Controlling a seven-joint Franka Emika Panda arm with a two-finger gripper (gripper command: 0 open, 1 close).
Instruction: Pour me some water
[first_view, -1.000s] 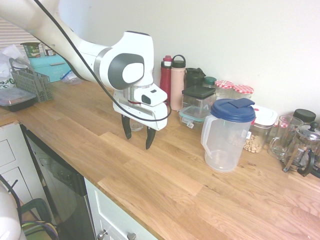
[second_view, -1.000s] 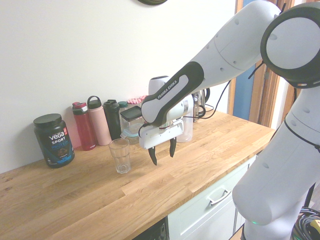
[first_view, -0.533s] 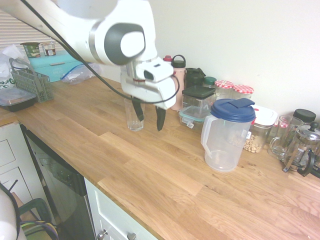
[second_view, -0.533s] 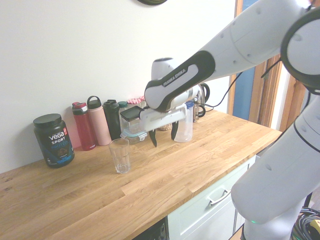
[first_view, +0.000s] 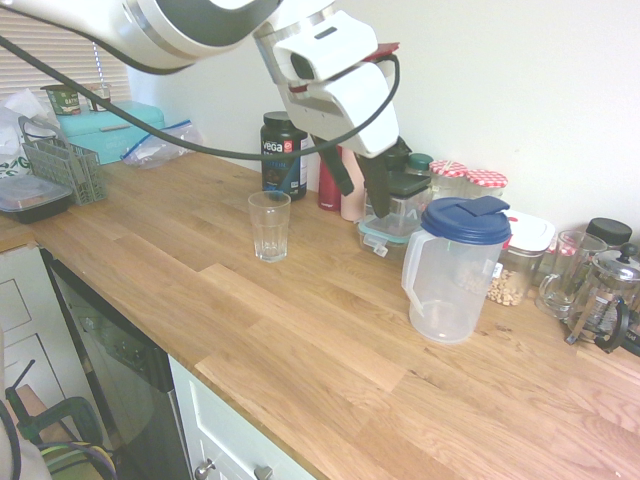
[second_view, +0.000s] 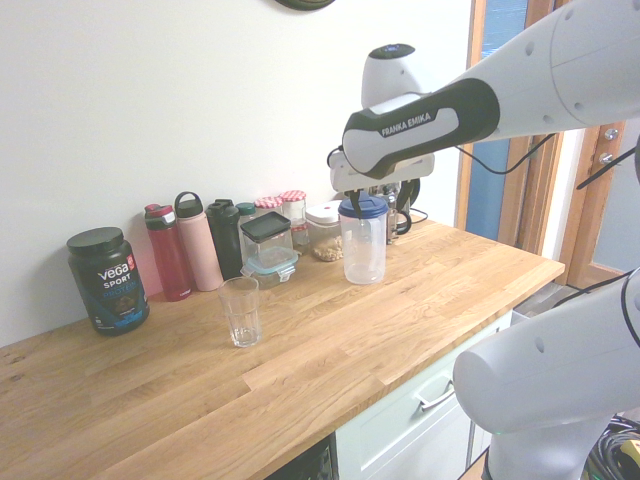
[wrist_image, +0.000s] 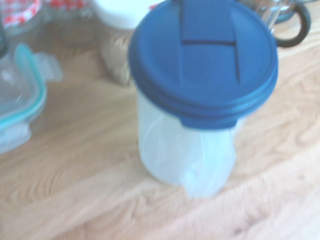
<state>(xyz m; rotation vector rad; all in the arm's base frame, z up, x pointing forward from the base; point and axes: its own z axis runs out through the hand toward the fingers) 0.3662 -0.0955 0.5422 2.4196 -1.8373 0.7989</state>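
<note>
Your gripper (first_view: 368, 188) hangs in the air with its two dark fingers spread wide and nothing between them; it tilts downward from a raised wrist, well above the counter (first_view: 300, 330). In the second exterior view the gripper (second_view: 362, 205) sits just above and in front of the blue lid (second_view: 363, 207) of the pitcher (second_view: 364, 250), not touching it as far as you can tell.

The pitcher (first_view: 450, 275) is the thing to watch: a clear plastic jug with a blue flip-top lid (first_view: 465, 219), standing upright on the wooden counter, its handle turned toward the drinking glass. The wrist view looks down onto it at a slant, so the pitcher (wrist_image: 192, 150) fills the middle of that picture under its lid (wrist_image: 205, 60) (soft focus, but the flap on top is plain enough).

The glass (first_view: 269, 226) stands upright and looks empty, well apart from the pitcher and out toward the front of the counter; in the other view the glass (second_view: 240, 311) is in front of the row of bottles.

Behind these, along the wall, you have a black protein tub (second_view: 108, 279), a red bottle (second_view: 168, 252), a pink bottle (second_view: 199, 242), a lidded glass container (first_view: 395, 205), red-checked jars (first_view: 468, 183) and a French press (first_view: 605, 296).
</note>
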